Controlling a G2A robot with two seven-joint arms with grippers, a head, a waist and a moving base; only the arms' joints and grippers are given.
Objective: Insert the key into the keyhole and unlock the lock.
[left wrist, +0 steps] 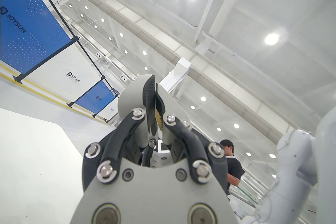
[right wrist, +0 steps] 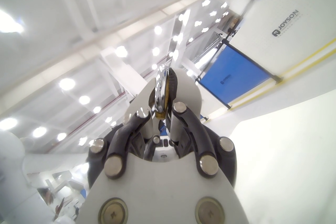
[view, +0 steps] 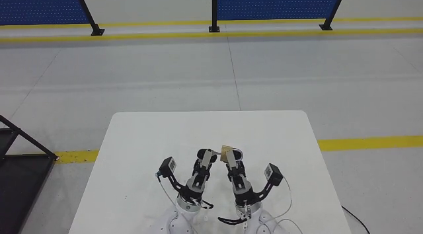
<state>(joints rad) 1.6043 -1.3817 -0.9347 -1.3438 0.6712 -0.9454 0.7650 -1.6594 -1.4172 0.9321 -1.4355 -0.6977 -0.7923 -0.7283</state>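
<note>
- right gripper [right wrist: 164, 83] fingers clamped on lock [right wrist: 160, 100], held above table [view: 198, 128] near edge
- left gripper [left wrist: 154, 95] pinched shut on key [left wrist: 158, 118], just beside lock
- step: probably aligning, keyhole not visible
- next: square key tip to keyhole, push, twist

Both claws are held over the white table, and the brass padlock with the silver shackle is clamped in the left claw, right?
No: the brass padlock with the silver shackle is clamped in the right claw, as the right wrist view shows; the left claw pinches the key. Both are held over the white table.
</note>
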